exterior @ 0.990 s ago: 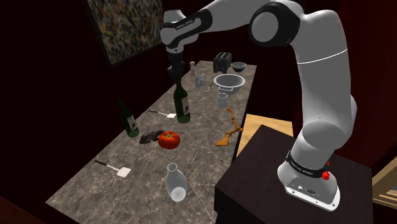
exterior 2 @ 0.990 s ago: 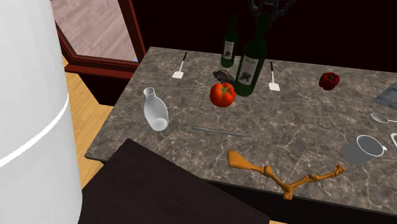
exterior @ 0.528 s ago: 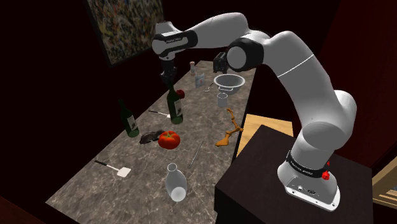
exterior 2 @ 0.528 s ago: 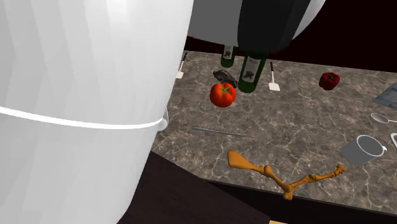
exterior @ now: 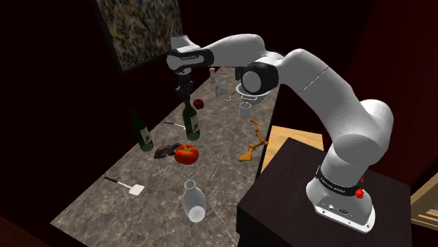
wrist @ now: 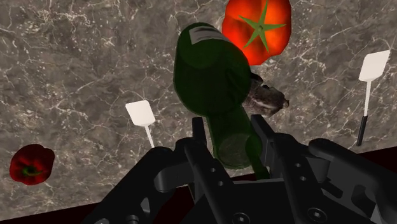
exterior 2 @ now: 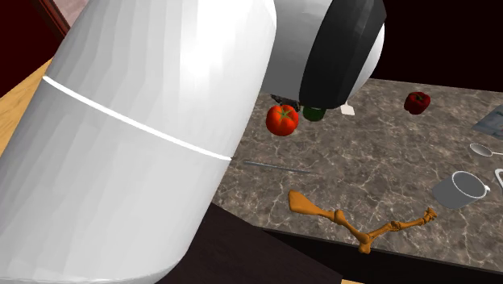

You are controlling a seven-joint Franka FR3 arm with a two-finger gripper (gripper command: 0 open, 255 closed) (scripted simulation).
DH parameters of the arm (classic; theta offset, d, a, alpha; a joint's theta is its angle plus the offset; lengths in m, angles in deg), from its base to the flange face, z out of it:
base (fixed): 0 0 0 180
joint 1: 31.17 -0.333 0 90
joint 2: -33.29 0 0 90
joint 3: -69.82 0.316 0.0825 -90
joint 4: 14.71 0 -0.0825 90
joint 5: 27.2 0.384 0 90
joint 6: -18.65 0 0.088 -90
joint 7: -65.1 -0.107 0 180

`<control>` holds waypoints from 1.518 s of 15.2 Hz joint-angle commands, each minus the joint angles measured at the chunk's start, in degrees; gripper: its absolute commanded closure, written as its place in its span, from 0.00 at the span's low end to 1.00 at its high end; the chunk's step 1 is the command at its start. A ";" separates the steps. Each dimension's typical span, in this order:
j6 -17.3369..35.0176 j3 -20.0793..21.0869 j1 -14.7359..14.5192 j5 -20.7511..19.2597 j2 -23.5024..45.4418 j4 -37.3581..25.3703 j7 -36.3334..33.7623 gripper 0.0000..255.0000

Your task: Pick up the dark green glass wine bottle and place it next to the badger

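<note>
Claw (wrist: 229,127) clamped on neck of green wine bottle (wrist: 211,73), one black finger on each side. Bottle upright over surface (exterior: 98,207), near badger (wrist: 267,100) and tomato (wrist: 257,27), apart from both. Cannot tell if bottle bottom rests on surface. Second green bottle (exterior: 142,132) stands by badger. Small red pepper (wrist: 28,164) and white spatula (wrist: 141,114) lie nearby.

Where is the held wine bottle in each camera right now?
Shoulder view: wine bottle upright under the hand, above the tomato.
Second exterior view: its green base peeks below the arm's dark joint, right of the tomato.
Wrist view: central, clasped in the hand, tomato beyond.
Shared landmark: the tomato.
</note>
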 commanded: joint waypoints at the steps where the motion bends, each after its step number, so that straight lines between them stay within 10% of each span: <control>1: 1.17 0.00 -0.05 -0.01 0.53 0.55 -0.04 1.00; 23: 9.67 -0.02 -0.03 -0.02 4.72 4.87 0.04 1.00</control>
